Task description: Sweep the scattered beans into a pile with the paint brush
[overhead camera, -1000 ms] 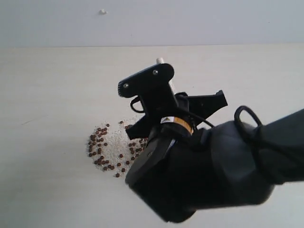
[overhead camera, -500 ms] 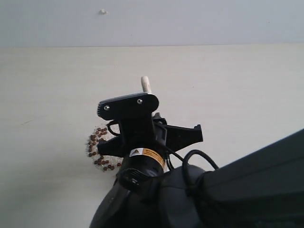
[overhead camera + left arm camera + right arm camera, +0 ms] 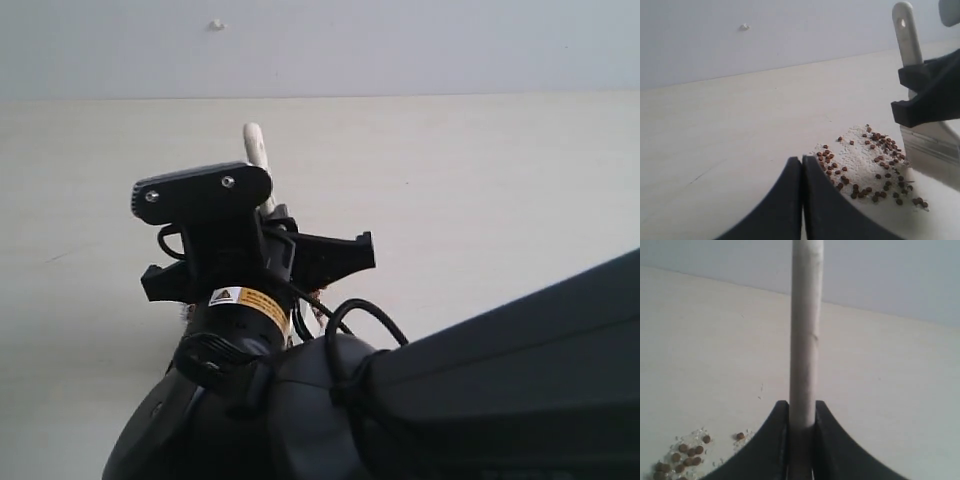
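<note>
My right gripper [image 3: 801,407] is shut on the paint brush [image 3: 806,330], whose pale wooden handle rises between the jaws. In the exterior view the handle tip [image 3: 255,145] pokes up behind the right gripper [image 3: 262,235], and the arm hides nearly all of the beans there. The left wrist view shows the beans [image 3: 867,167] spread over a patch of off-white crumbs, with the brush's silver ferrule [image 3: 932,142] at the patch's edge and the handle [image 3: 907,32] above it. My left gripper [image 3: 802,161] is shut with nothing in it, held well above the table. A few beans [image 3: 685,450] lie beside the right jaws.
The pale table [image 3: 480,180] runs back to a grey wall [image 3: 400,45] bearing a small white mark [image 3: 216,24]. The right arm's dark body [image 3: 430,400] fills the lower part of the exterior view.
The right gripper has carried the brush leftward across the bean patch, and the arm now covers the beans in the exterior view.
</note>
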Motion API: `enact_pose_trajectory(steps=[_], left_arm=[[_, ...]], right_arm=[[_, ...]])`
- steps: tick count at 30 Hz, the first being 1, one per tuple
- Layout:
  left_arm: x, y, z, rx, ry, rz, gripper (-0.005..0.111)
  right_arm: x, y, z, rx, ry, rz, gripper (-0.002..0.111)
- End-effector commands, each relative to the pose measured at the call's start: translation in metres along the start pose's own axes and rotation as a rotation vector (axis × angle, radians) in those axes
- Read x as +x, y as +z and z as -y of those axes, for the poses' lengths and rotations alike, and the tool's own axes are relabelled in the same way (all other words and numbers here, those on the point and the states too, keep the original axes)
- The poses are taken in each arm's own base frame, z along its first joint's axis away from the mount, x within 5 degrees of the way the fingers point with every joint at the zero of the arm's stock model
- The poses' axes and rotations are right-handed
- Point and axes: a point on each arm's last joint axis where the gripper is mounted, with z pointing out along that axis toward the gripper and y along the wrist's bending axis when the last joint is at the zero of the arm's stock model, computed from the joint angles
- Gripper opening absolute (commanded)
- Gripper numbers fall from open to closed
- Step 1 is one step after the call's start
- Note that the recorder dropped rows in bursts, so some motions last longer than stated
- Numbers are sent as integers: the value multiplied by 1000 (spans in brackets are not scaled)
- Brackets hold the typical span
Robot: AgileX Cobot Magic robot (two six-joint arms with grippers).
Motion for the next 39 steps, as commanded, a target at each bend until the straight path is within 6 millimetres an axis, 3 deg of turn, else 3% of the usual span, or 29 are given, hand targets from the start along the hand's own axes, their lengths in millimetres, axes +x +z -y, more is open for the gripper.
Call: enact_pose_trajectory(steps=[1, 7, 11, 20, 24, 30, 32, 39], left_arm=[[1, 0, 0, 4, 4, 0, 0], [1, 0, 0, 4, 4, 0, 0], [1, 0, 0, 4, 4, 0, 0], [1, 0, 0, 4, 4, 0, 0], [1, 0, 0, 4, 4, 0, 0], [1, 0, 0, 4, 4, 0, 0], [1, 0, 0, 4, 4, 0, 0], [1, 0, 0, 4, 4, 0, 0]], right_arm=[[-25, -9, -4, -90, -148, 128, 0], [-48, -22, -6, -283, -333, 129, 0], [-61, -27, 1, -540, -399, 62, 0], [-83, -38, 70, -1092, -384, 5, 0], [-74, -52, 81, -1345, -507, 4, 0], [-54, -52, 82, -1524, -592, 98, 0], [-50, -49, 85, -1615, -572, 164, 0], [-49, -10, 99, -1683, -289, 99, 0]])
